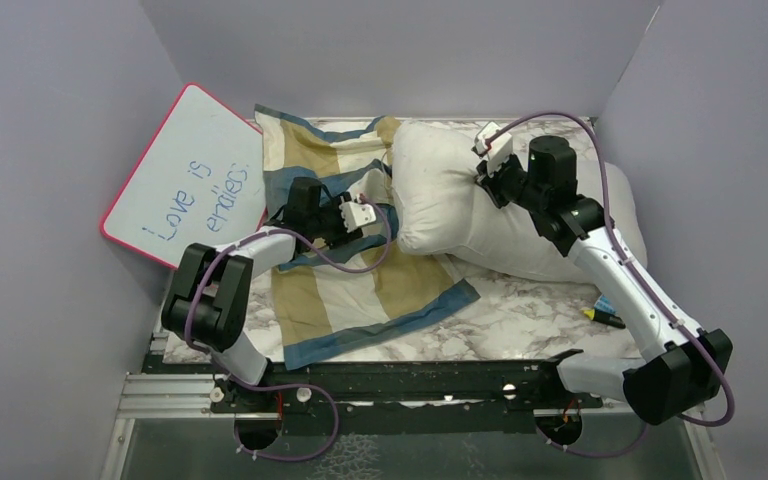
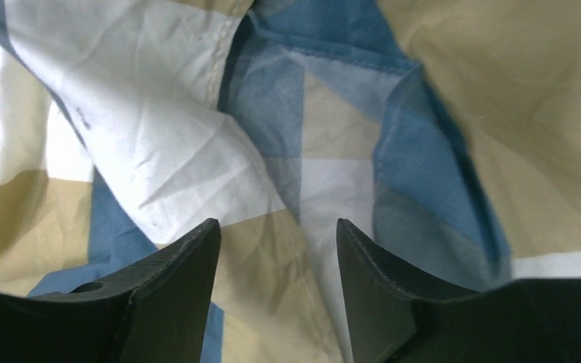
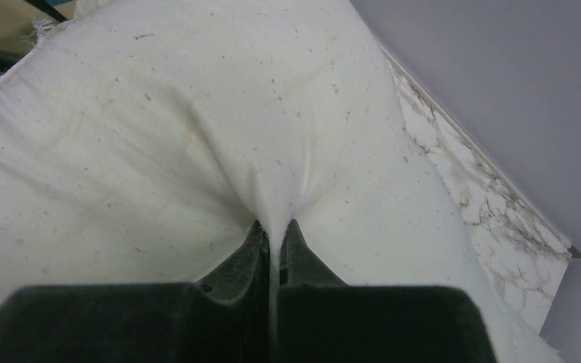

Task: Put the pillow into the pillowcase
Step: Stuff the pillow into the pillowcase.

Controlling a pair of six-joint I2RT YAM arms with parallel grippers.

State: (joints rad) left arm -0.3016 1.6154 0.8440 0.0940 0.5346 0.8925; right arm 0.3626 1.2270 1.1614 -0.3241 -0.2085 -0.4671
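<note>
1. Closest to the arm bases is the limp blue, tan and cream checked fabric pillowcase (image 1: pixel 360 295). Its near end lies flat on the table, and its middle and far end are rumpled.
2. The left pincer (image 2: pixel 276 227) is over that rumpled middle. Its jaws are parted, and as far as I can see there's nothing pinched between them, just folds and a blue hem underneath.
3. Further back and to the right is the plump plain white fabric pillow (image 1: pixel 450 200). Its left end is up against the far right part of the case and looks like it's resting on the case's edge. The right pincer (image 3: pixel 272 227) is clamped tight on a pulled-up fold of the pillow's cloth.
4. Progress, imo: barely started. The pillow is gripped, but none of it looks to be inside the case. I can't tell for sure where the mouth is, though that blue hem may be it. What's left: grab an edge of the opening, hold it up, feed the pillow in, and pull the case over it.
5. Surface and room:
   - A black metal rail (image 1: pixel 410 378) carries the arms.
   - The table (image 1: pixel 520 325) is white marble-patterned.
   - A couple of marker pens (image 1: pixel 605 316) lie near its right edge.
   - A pink-rimmed whiteboard (image 1: pixel 195 180) with blue handwriting leans on the left wall.
   - Plain lavender-grey walls (image 1: pixel 390 50) close it all in.
</note>
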